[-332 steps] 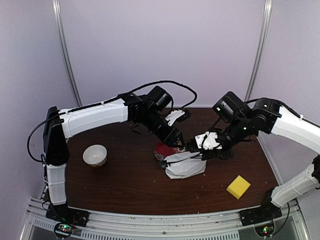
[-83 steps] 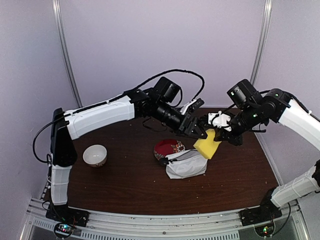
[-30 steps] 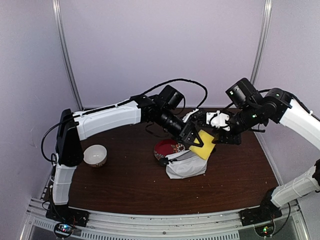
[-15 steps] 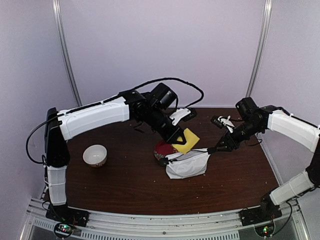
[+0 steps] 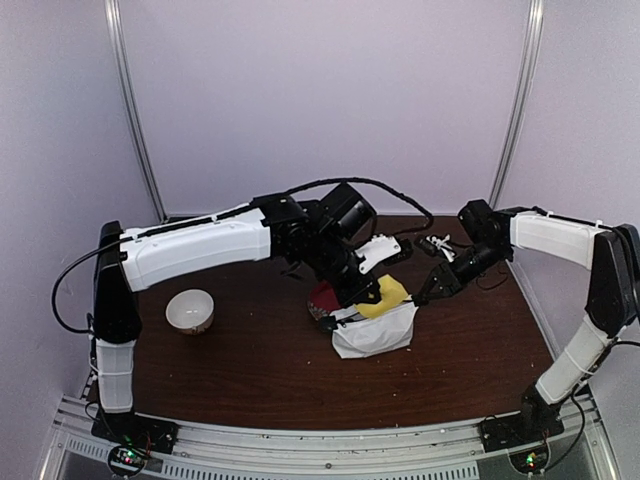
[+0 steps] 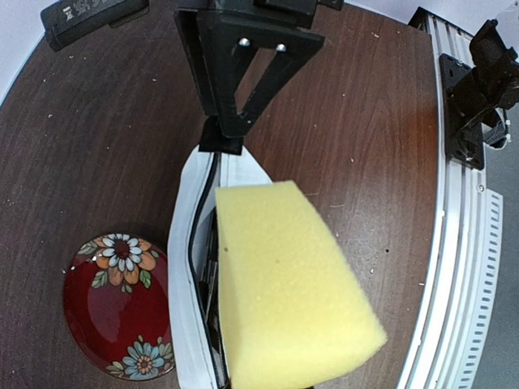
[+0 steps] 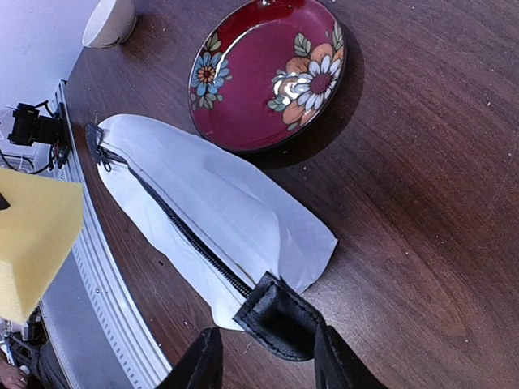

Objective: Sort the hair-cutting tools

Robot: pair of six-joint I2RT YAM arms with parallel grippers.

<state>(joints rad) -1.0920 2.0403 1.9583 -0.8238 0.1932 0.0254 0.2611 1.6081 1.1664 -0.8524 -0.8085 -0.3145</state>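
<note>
- One yellow foam sponge block (image 5: 390,296) was at the table's middle, above the pouch.
- One white zippered fabric pouch (image 5: 375,330) lay just near of it.
- One red flower-patterned plate (image 7: 268,73) sat touching the pouch's far-left side.
- One small white bowl (image 5: 189,309) stood well apart at the left.
- Two white-and-black robot arms were counted: one left (image 5: 200,245), one right (image 5: 555,235).

No text, brand, number or sign could be read in any view. A black object (image 6: 89,14) far ahead and left of the left gripper (image 5: 372,292) carried small white marks too blurred to read. The yellow sponge (image 6: 292,284) in its grip bore no print, and the red plate (image 6: 113,312) showed only flowers.
</note>
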